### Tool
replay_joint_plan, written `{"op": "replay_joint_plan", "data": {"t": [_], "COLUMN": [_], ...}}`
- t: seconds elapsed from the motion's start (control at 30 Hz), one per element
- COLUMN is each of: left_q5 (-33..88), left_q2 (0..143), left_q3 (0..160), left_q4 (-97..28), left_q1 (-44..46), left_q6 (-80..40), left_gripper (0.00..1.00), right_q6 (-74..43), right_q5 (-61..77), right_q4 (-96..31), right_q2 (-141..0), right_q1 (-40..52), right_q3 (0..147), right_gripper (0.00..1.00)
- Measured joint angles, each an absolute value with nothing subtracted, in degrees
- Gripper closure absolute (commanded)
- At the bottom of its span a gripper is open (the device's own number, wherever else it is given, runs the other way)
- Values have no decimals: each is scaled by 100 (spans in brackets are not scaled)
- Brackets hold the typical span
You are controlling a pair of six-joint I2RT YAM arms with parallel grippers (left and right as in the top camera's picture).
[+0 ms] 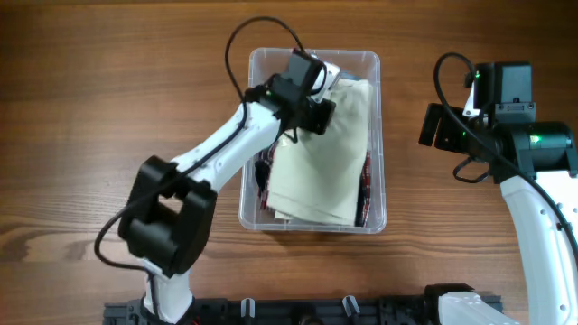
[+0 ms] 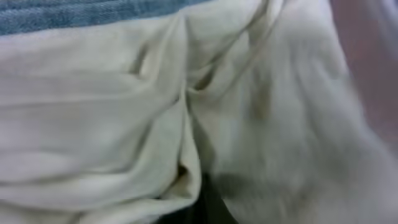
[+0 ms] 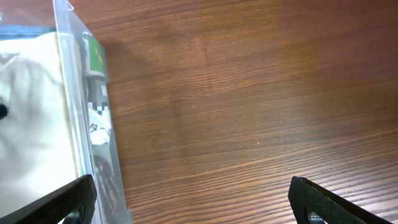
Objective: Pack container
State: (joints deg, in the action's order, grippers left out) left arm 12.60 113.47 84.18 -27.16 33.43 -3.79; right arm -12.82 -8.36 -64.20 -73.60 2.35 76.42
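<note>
The clear container (image 1: 377,108) stands at the table's middle. A cream folded garment (image 1: 323,158) lies on top inside it, over a dark plaid garment (image 1: 365,194). My left gripper (image 1: 305,113) is down inside the container at the cream garment's far left part. In the left wrist view the cream fabric (image 2: 124,112) fills the frame and bunches into a pinch at the bottom centre, with a blue denim strip (image 2: 81,14) above. My right gripper (image 1: 437,126) is open and empty over bare table right of the container; its fingers (image 3: 193,208) are spread wide beside the container's wall (image 3: 67,93).
The wooden table (image 1: 108,108) surrounds the container. Through the container wall in the right wrist view I see a green tag (image 3: 93,56) and dark patterned cloth (image 3: 101,168). The arms' base rail (image 1: 307,311) runs along the front edge.
</note>
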Motion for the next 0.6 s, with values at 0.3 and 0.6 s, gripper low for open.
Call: {"op": "replay_joint_plan", "data": {"t": [0.3, 0.6], "left_q5": [2001, 1621], "left_q2": [11601, 9874], "left_q3": [8838, 8521], "left_q4": [-3055, -3741], "left_q1": [3151, 1909], "left_q6": [-1061, -1081], "left_gripper": [15, 0], "right_q6": [-1282, -991], "right_q5": [-836, -228], "right_q4": [-6425, -5758], "right_q2": [-7360, -7367], "right_q1": [235, 235], "right_q3": [7642, 7636], "right_gripper": [0, 0]}}
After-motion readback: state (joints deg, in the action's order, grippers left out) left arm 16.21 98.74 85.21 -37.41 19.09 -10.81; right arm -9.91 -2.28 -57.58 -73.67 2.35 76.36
